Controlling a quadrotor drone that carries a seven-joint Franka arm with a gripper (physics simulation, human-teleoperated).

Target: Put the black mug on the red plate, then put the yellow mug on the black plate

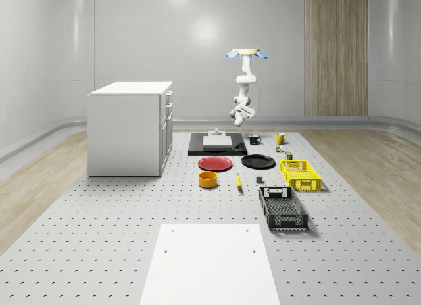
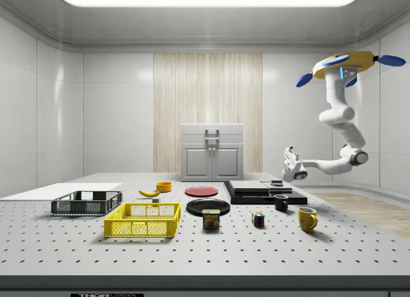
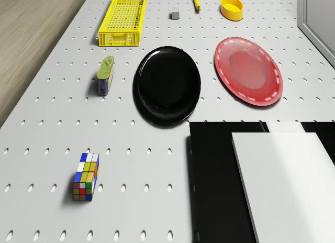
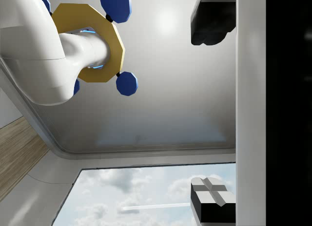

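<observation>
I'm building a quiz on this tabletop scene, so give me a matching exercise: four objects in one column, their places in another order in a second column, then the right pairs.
Things:
1. round red plate
2. small black mug
3. yellow mug
4. yellow banana

Places (whole-scene view):
A. right of the black mug
B. left of the round black plate
C. right of the round orange bowl
D. beside the flat black platform's right edge

Pairs: 1-B, 2-D, 3-A, 4-C

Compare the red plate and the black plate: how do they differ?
The red plate has a pale dashed ring near its rim; the black plate is plain and glossy. In the whole-scene view the red plate lies nearer the cabinet, the black plate nearer the yellow basket. Both are round, flat and bare.
</observation>
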